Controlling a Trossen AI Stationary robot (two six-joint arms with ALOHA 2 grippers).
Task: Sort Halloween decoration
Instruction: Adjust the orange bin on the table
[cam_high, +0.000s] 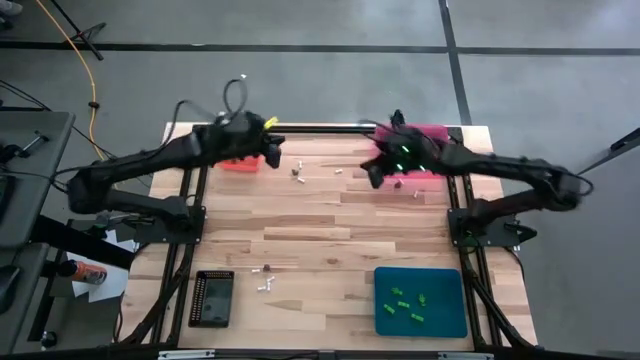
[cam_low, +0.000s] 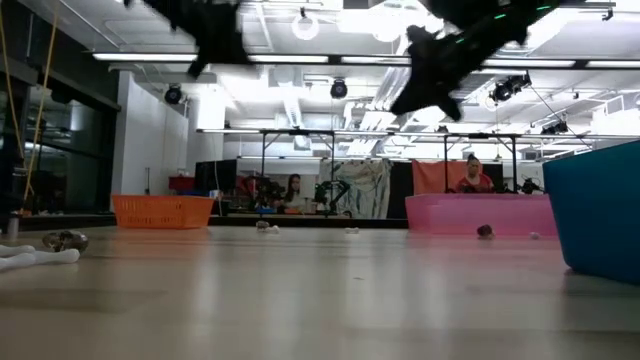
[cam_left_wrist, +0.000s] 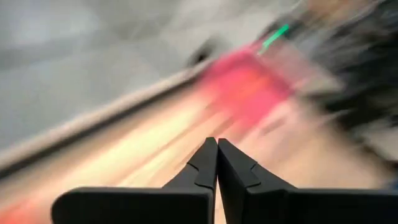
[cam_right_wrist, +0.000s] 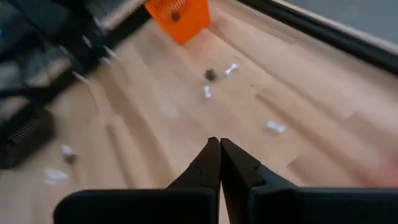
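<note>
So far the sort looks part done, as far as I can judge. Four trays sit on the table: a teal tray at the near right, a black tray at the near left, an orange tray at the far left and a pink tray at the far right. About six green trinkets lie in the teal tray, which seems the only colour clearly finished; what the black tray holds I cannot tell, and the orange tray shows one dark speck in the right wrist view. Left loose on the bare wood are roughly ten pieces: a dark and two white ones together in the far middle, a white one just beside them, a dark one and a white one near the pink tray, and a dark one with about three white ones near the black tray. Both arms hang over the far half of the table. The left gripper has its fingers pressed together on nothing beside the orange tray, and the right gripper, by the pink tray, is likewise closed and empty.
</note>
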